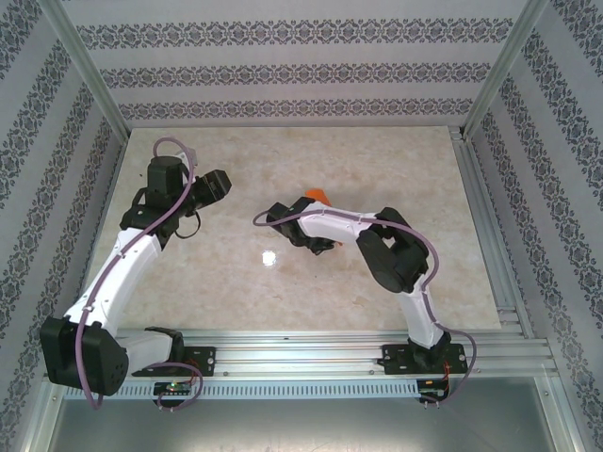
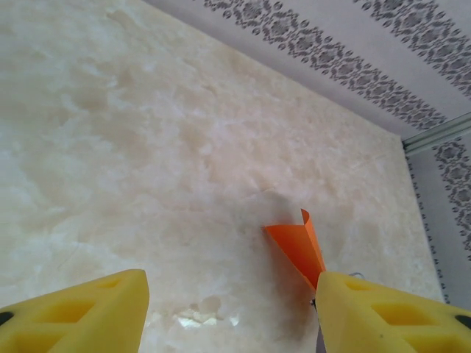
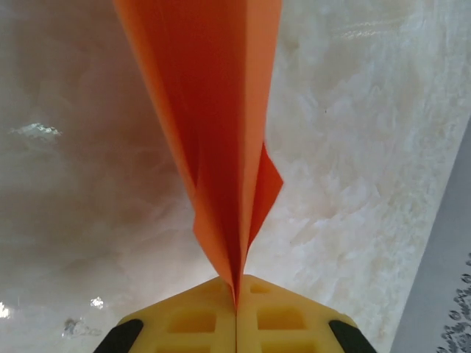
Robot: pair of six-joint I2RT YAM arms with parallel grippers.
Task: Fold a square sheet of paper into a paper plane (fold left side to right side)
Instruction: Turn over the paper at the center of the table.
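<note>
The square sheet of paper is folded into a narrow, pointed orange paper plane (image 3: 213,110) with a centre crease. My right gripper (image 3: 236,294) is shut on its pointed end, and the folded layers fan away from the yellow fingers above the table. From the top view a bit of the orange plane (image 1: 316,195) peeks out behind the right forearm at mid-table. My left gripper (image 2: 232,309) is open with nothing between its yellow fingers (image 2: 81,316). An end of the plane (image 2: 298,246) shows just past its right finger. In the top view the left gripper (image 1: 215,184) sits left of the plane, apart from it.
The beige marble-look table (image 1: 283,282) is ringed by patterned walls (image 1: 283,75). Aluminium posts (image 1: 85,71) rise at the back corners. A metal rail (image 1: 311,353) carrying both arm bases runs along the near edge, and another rail (image 1: 490,226) lines the right side.
</note>
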